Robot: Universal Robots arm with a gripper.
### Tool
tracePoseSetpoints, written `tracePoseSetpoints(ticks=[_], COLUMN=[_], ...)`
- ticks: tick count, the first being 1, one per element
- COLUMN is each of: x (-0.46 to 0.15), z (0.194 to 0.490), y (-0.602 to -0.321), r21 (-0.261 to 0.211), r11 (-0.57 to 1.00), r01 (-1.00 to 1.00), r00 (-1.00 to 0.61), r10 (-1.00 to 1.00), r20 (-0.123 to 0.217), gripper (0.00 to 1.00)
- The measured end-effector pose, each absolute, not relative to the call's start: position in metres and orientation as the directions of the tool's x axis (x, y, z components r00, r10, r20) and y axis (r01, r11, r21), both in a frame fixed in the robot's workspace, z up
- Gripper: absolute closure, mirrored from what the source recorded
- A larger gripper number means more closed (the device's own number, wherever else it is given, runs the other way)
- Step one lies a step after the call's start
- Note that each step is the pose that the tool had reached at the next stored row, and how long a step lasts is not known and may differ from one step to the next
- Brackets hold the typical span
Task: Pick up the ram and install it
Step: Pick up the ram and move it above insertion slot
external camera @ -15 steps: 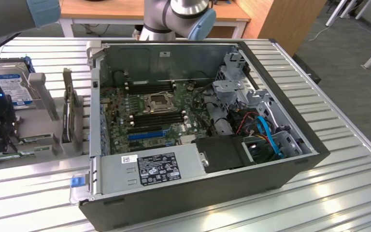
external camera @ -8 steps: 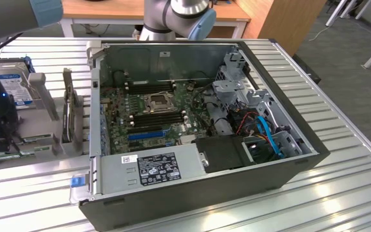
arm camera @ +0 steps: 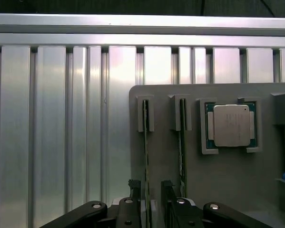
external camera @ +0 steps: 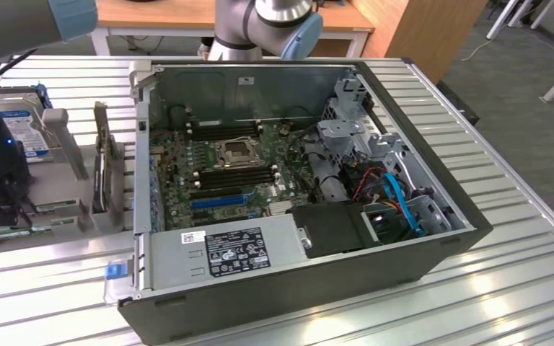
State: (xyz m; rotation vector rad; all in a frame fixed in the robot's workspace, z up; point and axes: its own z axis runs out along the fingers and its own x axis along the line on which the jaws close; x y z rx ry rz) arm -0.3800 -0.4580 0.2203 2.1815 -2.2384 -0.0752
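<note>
Claw (arm camera: 150, 186) spread apart, I straddle the ram (arm camera: 145, 142) standing on edge in the grey holder (arm camera: 228, 180); light, stiff, fragile, I judge, best pinched mid-length across its flat faces.

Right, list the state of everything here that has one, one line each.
end effector, open, fingers either side of the ram
ram, on edge in a slot of the holder, not gripped
second stick, on edge in the neighbouring slot
processor chip, flat in its frame on the holder
hard drive, standing at the holder
computer case, on its side, panel off, interior exposed
</note>
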Motion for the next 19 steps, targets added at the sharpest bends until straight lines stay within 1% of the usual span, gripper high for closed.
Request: tracePoseSetpoints(ticks=[19], x=[-0.3756], z=[0.2203], y=[-0.4579], r21=[0.045], r11=[0.025], r01=[-0.999], r00=[-0.026], r10=[-0.999], r20=[-0.023], gripper=[0.69])
